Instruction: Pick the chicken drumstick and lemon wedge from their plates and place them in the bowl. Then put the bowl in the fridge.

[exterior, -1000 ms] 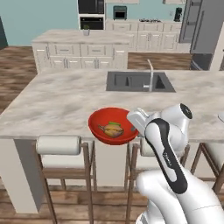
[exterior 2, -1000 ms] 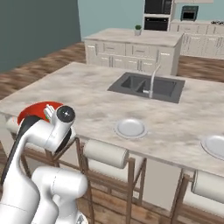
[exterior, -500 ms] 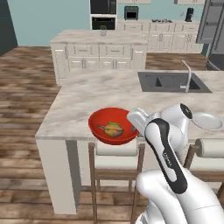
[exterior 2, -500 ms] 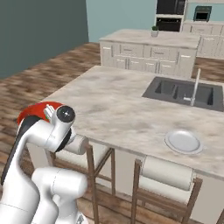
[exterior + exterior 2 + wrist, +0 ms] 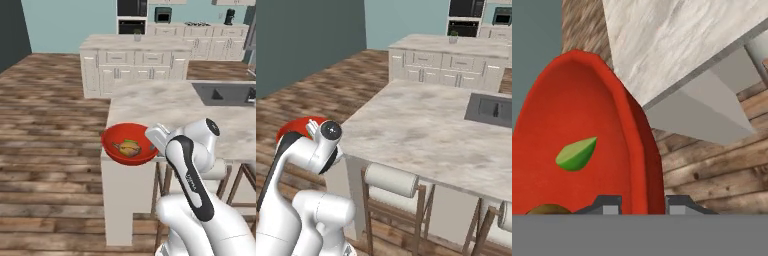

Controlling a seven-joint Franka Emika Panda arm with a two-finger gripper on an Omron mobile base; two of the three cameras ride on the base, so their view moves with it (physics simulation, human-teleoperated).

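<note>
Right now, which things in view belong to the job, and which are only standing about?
Job: bowl, held by its rim in the gripper; chicken drumstick and lemon wedge inside it.
Not the job: counter, sink, stool.

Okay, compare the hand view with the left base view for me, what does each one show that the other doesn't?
Hand view alone: the gripper with its fingers on either side of the bowl's rim. Left base view alone: the chicken drumstick whole in the bowl, the robot's arm, the sink and the far cabinets. Both: the red bowl with the lemon wedge in it, held off the corner of the marble counter above the wood floor.
</note>
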